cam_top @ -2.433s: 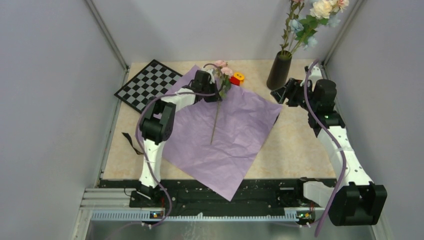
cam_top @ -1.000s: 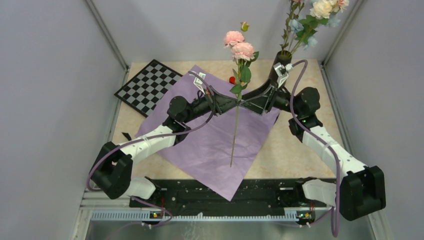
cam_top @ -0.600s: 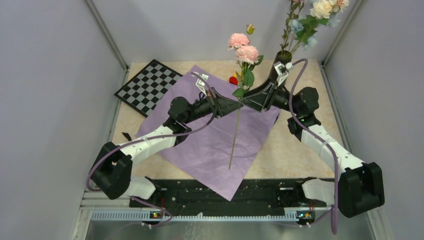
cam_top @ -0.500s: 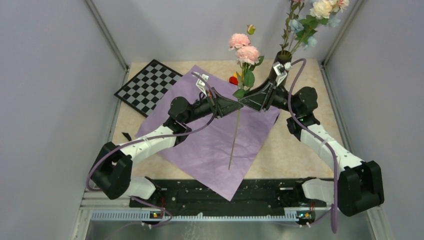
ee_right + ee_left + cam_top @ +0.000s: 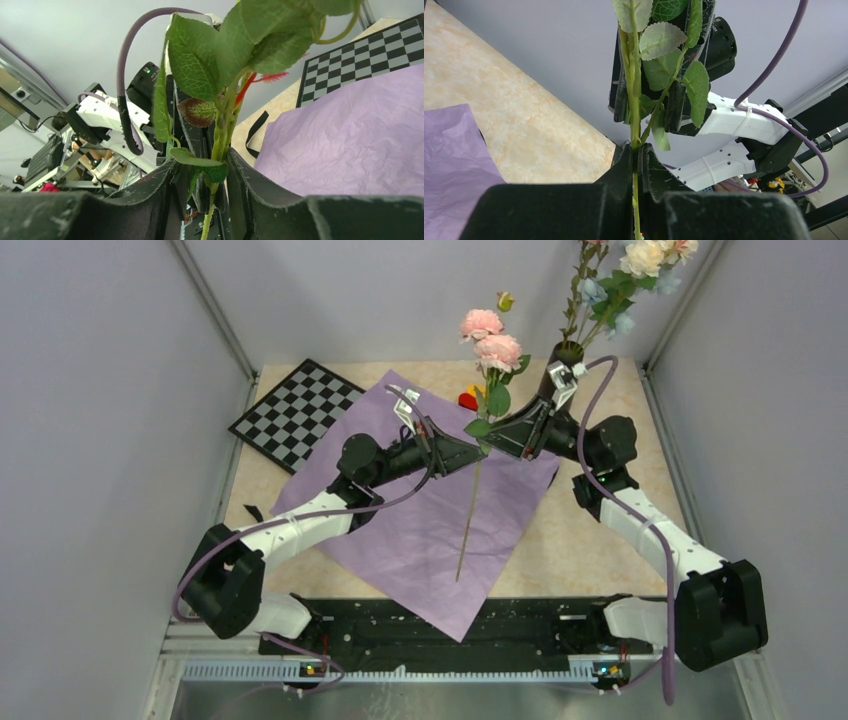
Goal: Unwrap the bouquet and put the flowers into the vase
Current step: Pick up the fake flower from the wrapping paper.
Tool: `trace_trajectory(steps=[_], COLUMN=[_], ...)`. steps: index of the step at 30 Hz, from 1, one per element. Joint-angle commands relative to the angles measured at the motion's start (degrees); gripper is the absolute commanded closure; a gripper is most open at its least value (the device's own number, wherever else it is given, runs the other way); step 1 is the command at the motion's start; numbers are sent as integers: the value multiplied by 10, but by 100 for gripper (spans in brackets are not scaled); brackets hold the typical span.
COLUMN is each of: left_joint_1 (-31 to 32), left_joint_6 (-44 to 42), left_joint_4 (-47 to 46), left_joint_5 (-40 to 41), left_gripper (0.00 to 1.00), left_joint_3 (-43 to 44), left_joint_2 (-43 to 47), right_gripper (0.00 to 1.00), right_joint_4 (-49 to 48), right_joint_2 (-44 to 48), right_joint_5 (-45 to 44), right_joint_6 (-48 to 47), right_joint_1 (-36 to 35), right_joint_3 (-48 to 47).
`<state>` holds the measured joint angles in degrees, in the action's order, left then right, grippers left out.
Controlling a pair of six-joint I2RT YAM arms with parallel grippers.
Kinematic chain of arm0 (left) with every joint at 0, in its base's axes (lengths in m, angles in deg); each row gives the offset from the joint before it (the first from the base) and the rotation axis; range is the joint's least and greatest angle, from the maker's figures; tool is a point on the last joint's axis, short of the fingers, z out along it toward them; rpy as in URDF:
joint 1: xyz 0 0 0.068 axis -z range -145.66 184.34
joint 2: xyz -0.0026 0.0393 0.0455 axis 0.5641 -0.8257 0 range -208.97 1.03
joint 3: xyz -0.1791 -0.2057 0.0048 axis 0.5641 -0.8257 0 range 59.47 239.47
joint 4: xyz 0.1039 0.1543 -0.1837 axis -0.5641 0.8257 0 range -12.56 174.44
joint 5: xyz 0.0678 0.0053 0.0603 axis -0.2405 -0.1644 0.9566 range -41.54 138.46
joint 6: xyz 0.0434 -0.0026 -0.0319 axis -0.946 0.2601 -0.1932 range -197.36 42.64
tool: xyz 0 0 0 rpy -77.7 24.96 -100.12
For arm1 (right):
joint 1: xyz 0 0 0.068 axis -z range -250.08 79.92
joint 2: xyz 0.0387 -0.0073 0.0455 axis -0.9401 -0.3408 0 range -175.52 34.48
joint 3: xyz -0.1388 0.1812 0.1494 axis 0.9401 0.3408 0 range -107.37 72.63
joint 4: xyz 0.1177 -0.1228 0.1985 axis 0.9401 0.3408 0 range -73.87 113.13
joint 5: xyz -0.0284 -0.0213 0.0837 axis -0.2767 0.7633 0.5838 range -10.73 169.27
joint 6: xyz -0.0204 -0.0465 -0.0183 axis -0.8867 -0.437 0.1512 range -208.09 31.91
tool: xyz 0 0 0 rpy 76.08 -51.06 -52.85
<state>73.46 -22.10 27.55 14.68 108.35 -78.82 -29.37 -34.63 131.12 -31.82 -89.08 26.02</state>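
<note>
One flower [image 5: 497, 348] with pink blooms and a long green stem stands upright over the middle of the table. My left gripper [image 5: 474, 450] is shut on its stem [image 5: 635, 125] just below the leaves. My right gripper [image 5: 493, 441] faces it from the right. Its fingers [image 5: 240, 175] stand apart on either side of the same stem [image 5: 218, 145], with a gap showing. The dark vase [image 5: 566, 352] stands behind the right wrist and holds several flowers [image 5: 640, 260]. The bouquet's lilac paper [image 5: 420, 540] lies unfolded flat under both arms.
A checkered board [image 5: 295, 410] lies at the back left. A red-and-yellow toy block [image 5: 468, 398] sits behind the paper. A black ribbon [image 5: 262, 526] lies off the paper's left edge. Grey walls close in the table on three sides.
The left arm lifted the pink flower off the paper and stood it upright. The right arm swung from the vase to the stem, and its jaws have narrowed around it.
</note>
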Motion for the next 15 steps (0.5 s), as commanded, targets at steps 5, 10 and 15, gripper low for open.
trace_trajectory(steps=[5, 10, 15], left_joint_1=[2, 2, 2], left_joint_6=[-18, -22, -27], left_joint_4=[-7, 9, 21], left_joint_5=[1, 8, 9], left_gripper=[100, 100, 100], left_joint_3=[17, 20, 23], left_joint_2=[12, 10, 10], right_gripper=[76, 94, 100], right_joint_4=[-45, -40, -34], right_joint_2=[-2, 3, 7], right_joint_5=[0, 0, -2], right_joint_6=[10, 3, -6], right_joint_1=[-6, -6, -6], right_joint_3=[-10, -9, -9])
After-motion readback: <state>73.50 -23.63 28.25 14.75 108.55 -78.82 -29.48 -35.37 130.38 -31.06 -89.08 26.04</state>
